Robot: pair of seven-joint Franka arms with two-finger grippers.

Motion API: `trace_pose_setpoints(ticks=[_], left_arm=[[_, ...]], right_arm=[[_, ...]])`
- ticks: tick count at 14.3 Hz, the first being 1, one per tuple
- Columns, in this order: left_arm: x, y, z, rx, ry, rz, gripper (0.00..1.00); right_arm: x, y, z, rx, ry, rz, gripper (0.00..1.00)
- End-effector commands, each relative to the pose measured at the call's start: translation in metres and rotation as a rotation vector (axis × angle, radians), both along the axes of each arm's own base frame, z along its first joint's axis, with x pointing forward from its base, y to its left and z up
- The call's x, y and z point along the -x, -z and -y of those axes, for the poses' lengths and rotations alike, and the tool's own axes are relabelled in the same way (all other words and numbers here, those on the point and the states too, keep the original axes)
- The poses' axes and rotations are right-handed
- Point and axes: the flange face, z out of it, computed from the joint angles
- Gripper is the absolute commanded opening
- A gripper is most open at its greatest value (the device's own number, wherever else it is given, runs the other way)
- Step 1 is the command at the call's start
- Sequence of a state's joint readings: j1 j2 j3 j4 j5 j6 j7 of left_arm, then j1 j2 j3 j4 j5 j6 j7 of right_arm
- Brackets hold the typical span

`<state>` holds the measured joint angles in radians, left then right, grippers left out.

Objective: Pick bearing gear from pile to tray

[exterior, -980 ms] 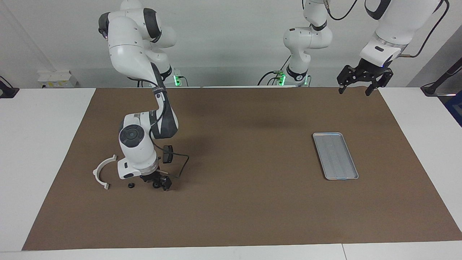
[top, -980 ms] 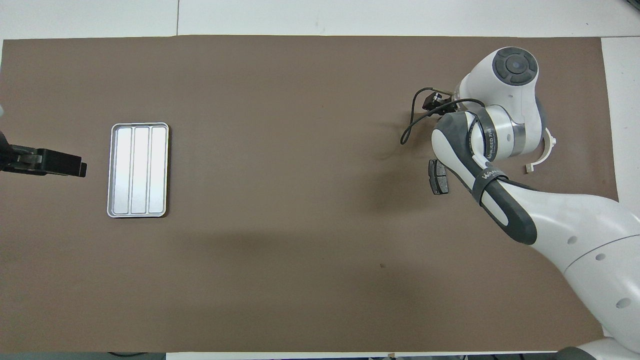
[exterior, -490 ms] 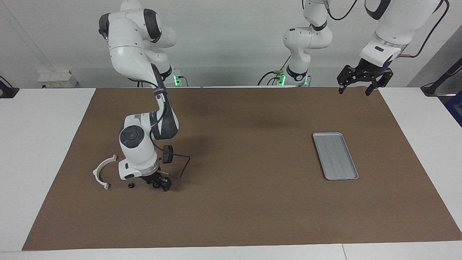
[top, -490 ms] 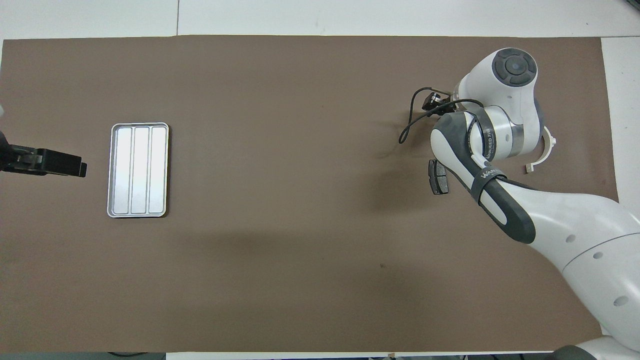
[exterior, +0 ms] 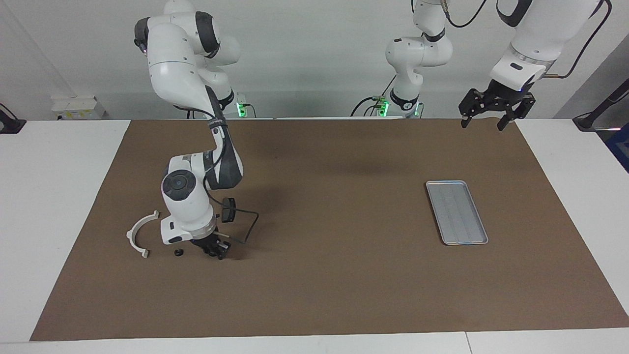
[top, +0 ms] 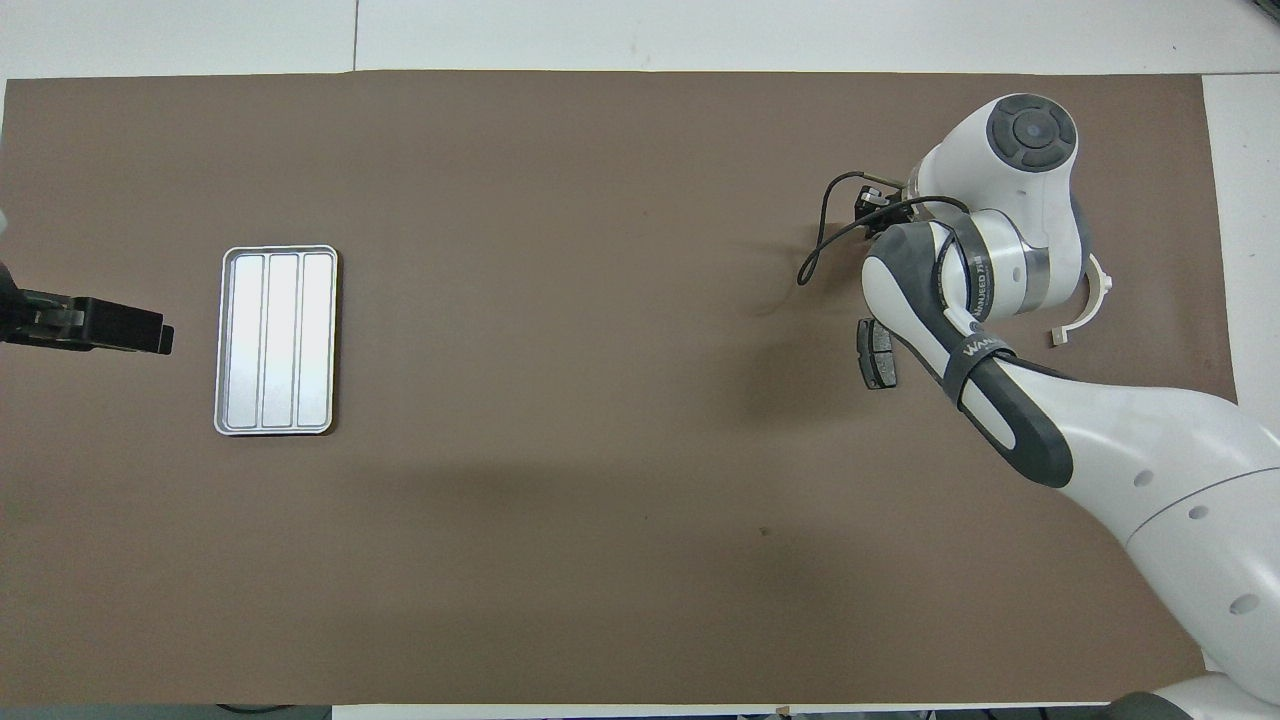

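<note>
- The right gripper [exterior: 216, 253] is being held low at the mat [exterior: 314, 295] among the loose parts; its jaws, seen spread a second ago, are now drawn closer, but whether a part is clamped cannot be told.
- 1 small black round piece [exterior: 178, 252] is lying just beside it, next to the white curved bracket [exterior: 140, 234].
- The left gripper [exterior: 495, 112] is waiting with jaws apart, raised over the mat's edge.
- The tray [exterior: 457, 211] is lying bare, well apart, with open mat between.

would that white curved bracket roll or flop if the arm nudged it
Probably neither. The white curved bracket lies flat on the mat, so it would likely slide or pivot rather than roll. It holds an open arc shape, suggesting stiff plastic, likely light for its size.
</note>
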<state>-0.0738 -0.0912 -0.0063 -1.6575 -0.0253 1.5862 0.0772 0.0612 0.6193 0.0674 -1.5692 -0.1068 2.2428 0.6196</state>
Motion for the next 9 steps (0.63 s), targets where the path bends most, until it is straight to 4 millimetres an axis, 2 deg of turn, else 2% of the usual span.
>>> trace_pose_setpoints(ticks=[1,3,9], left_arm=[[0.0070,-0.0033,-0.0007,0.008,-0.010,-0.007,1.00],[0.0070,-0.0033,-0.0007,0.008,-0.010,-0.007,1.00],[0.0068,-0.0035,-0.0007,0.009,-0.010,-0.006,1.00]], right_arm=[[0.0006,0.0043,-0.0014,-0.014,0.012,-0.004,0.18],[0.0006,0.0043,-0.0014,-0.014,0.010,-0.004,0.00],[-0.0012,-0.0002,0.0040,-0.009,-0.057,-0.002,0.00]])
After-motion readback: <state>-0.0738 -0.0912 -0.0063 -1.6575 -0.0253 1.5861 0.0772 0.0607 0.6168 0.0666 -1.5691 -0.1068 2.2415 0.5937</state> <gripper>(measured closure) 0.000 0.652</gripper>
